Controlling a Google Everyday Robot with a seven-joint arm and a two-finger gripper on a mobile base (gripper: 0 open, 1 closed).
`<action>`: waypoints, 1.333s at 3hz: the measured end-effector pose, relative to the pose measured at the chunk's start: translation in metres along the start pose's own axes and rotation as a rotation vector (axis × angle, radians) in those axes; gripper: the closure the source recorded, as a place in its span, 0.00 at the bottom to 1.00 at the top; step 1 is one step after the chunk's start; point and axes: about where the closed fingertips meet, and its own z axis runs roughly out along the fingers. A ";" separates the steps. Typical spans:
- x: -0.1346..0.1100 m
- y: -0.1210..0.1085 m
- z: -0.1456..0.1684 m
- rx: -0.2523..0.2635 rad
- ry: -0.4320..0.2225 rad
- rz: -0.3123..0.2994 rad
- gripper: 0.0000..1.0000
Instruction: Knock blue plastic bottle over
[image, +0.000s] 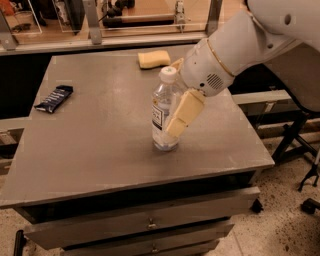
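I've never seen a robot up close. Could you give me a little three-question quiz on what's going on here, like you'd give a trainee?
1. True or false: the blue plastic bottle lies on its side.
2. Where is the claw? A) right at the bottle, overlapping it in the view; B) down by the drawers; C) above the yellow sponge.
3. What lies near the left edge of the table?
Key: 1 false, it stands upright. 2 A. 3 a dark snack wrapper.

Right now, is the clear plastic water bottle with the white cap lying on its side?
No, the bottle stands upright on the grey table with the gripper against it.
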 end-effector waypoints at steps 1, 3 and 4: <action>0.009 -0.004 0.005 -0.013 -0.037 0.032 0.00; 0.030 -0.020 -0.013 -0.005 -0.176 -0.019 0.00; 0.034 -0.017 -0.016 -0.006 -0.214 -0.134 0.00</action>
